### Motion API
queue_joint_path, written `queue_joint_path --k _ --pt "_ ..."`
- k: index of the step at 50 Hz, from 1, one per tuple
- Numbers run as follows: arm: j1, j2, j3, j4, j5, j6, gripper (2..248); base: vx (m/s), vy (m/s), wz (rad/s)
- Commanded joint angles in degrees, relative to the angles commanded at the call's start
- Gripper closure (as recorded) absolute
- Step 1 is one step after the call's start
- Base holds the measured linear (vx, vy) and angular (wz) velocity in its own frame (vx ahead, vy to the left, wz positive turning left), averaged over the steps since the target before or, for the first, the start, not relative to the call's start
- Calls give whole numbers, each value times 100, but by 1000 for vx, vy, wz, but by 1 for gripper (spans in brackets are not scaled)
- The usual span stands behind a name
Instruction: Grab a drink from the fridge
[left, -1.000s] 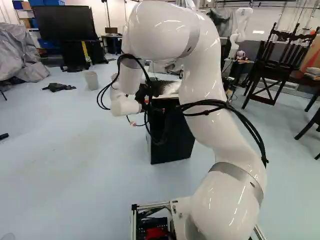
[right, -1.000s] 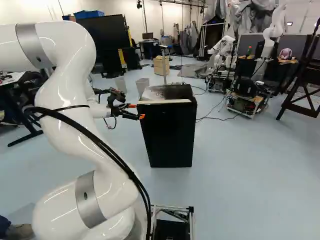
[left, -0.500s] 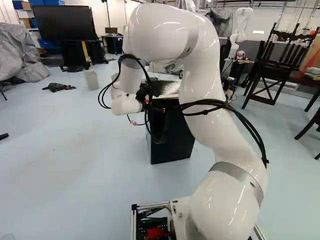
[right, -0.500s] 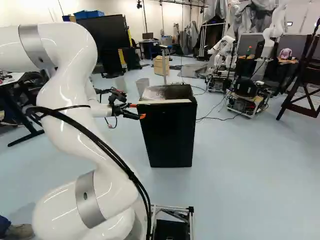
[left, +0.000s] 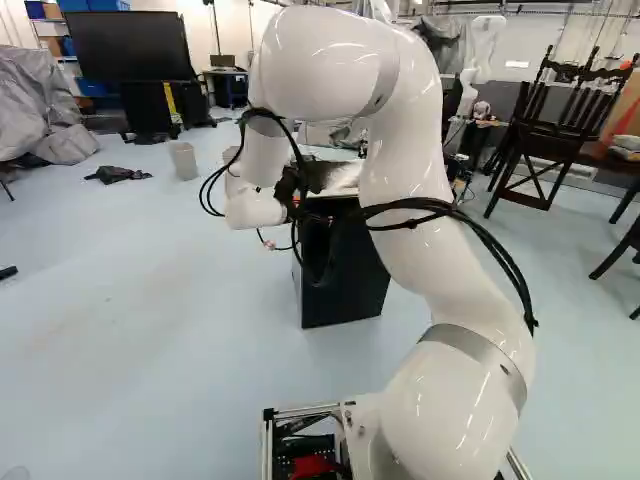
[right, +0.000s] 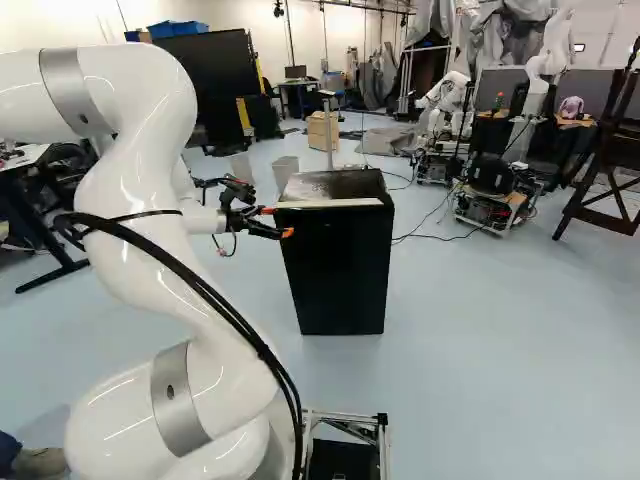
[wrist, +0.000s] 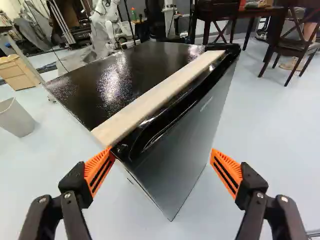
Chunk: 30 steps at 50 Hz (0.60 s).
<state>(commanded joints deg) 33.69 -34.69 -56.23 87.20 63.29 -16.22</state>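
The gripper (right: 277, 222) is beside the upper corner of the black fridge (right: 338, 265) in the right base view. Seen from the wrist, the open gripper (wrist: 161, 151) has its orange-padded fingers wide apart, with the corner of the fridge door (wrist: 175, 160) between and ahead of them. One fingertip is close to the door's top corner and the pale strip (wrist: 150, 100) along the top front edge; whether it touches, I cannot tell. The other stands out in front of the door. The door looks closed, and no drink shows.
Two bins (right: 285, 170) stand on the floor behind the fridge. Another robot (right: 445, 105) is at the back, near a wheeled equipment cart (right: 490, 205). Dark wooden chairs (left: 545, 140) stand at the right of the left base view. A desk (right: 30, 160) is beyond my arm.
The arm has shifted very slightly, bringing the gripper a touch closer across the fridge's corner. Its fingers stay open. Base and fridge have not moved.
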Motion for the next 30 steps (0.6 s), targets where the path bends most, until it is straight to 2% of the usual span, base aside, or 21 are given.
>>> queue_joint_path --k 30 --pt "103 272 448 0 0 0 3 0 0 0"
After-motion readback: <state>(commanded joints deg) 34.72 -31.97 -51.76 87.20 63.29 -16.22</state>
